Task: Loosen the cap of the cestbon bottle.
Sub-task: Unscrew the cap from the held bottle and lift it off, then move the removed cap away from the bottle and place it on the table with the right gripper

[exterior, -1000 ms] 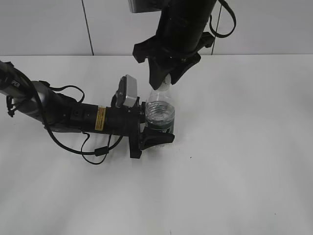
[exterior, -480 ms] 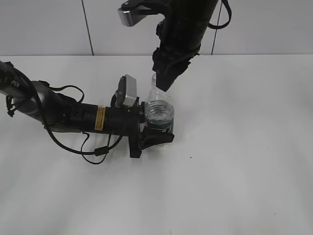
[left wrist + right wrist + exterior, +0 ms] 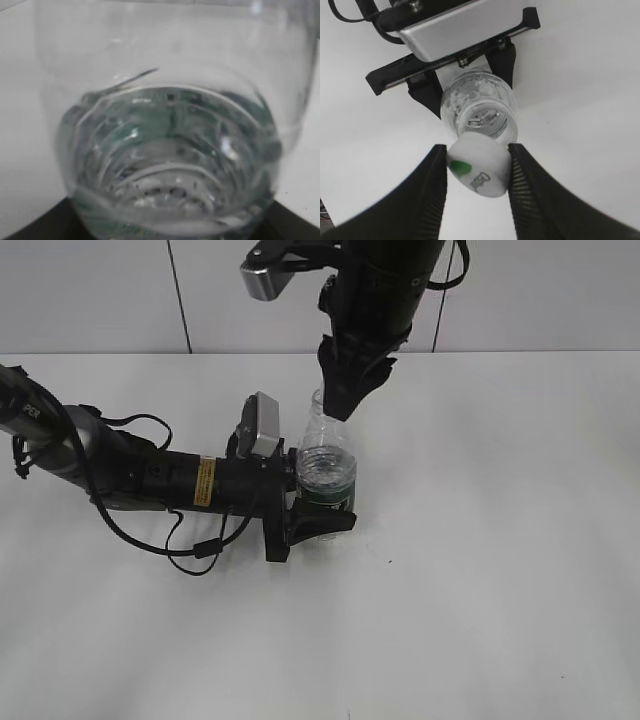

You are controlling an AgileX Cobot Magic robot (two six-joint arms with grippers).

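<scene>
the cestbon bottle [image 3: 327, 475] is held upright on the table [image 3: 500, 540], clamped by the left end effector [image 3: 322, 523]. the cap [image 3: 479, 170] is pinched in the right end effector [image 3: 477, 172], which has been turned since a second ago; the cap is already off.

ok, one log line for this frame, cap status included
left pincer: shut on cestbon bottle, upright on table | right pincer: shut on cap | cap: tilted, above open neck | phase: cap off

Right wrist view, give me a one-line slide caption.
Right gripper clamps the small white screw cap, lifted clear of the clear plastic bottle's open mouth, which the left gripper holds.
</scene>
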